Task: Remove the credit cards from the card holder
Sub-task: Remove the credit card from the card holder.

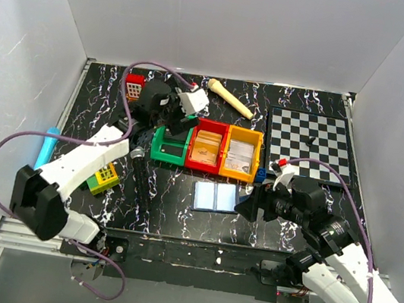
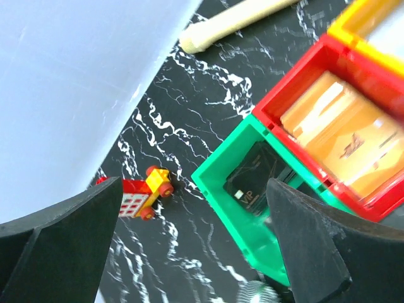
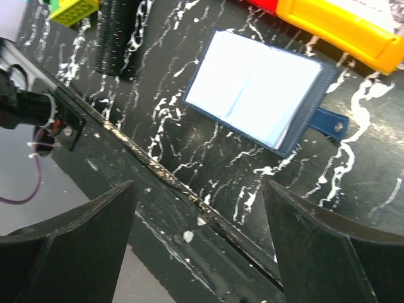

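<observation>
card holder (image 3: 255,88) lies open flat on the worktop, btwn the bins and the front edge. right pincer (image 3: 199,246) hangs near it, wide, empty. left pincer (image 2: 189,246) also wide, over the green bin (image 2: 214,183) w/ a dark card (image 2: 255,183) inside. risk imo: holder's loose, so a poke could slide it or flip it shut. can't tell if cards remain.

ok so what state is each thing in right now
card holder, open, lying flat
green bin, holds dark card
red bin, holds orange card
yellow bin, holds pale card
left gripper, open, empty
right gripper, open, empty
</observation>
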### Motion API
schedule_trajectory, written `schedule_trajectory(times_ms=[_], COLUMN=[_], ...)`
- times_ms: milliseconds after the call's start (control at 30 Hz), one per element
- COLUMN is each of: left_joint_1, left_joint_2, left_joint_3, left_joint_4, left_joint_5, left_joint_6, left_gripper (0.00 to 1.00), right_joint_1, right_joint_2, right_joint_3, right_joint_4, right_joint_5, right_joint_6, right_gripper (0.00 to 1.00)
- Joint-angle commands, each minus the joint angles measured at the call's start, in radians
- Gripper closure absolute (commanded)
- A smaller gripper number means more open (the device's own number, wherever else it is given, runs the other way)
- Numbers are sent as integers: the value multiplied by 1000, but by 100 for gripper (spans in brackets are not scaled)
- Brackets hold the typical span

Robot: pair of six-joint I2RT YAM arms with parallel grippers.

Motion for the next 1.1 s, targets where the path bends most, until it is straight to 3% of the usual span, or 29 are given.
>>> schedule_trajectory(times_ms=[0, 33, 133, 200, 300, 367, 467, 600, 833, 1067], left_joint_1=[-21, -19, -7, 1, 10, 42, 80, 50, -312, -365], left_joint_2=[-100, -100, -100, -132, -267, -383, -511, -493, -389, -274], left_joint_3=[-17, 9, 26, -32, -161, -252, -356, -418, -445, -516], left_joint_4=[-11, -80, -297, -335, -331, -273, -141, -101, -66, 56], left_joint_5=[-295, -361, -308, -247, -303, -250, -48, 123, -65, 5], left_joint_6=[-473, -613, -870, -997, -1239, -1301, -1311, -1419, -1530, -1617], left_gripper=[2, 2, 2, 2, 2, 2, 5, 5, 5, 2], right_joint_1=[5, 5, 5, 5, 4, 2, 4, -16, -24, -111], right_joint_2=[1, 1, 0, 6, 14, 21, 43, 139, 239, 441], right_joint_3=[70, 73, 67, 67, 77, 85, 77, 93, 47, 33], right_joint_4=[-63, -71, -75, -77, -92, -92, -66, -101, -37, 82], right_joint_5=[111, 133, 216, 301, 438, 489, 515, 492, 388, 291], right_joint_6=[-82, -83, -71, -44, 12, 18, 9, 47, 59, 64], right_gripper=[10, 10, 6, 2, 2, 2, 2, 4, 6, 16])
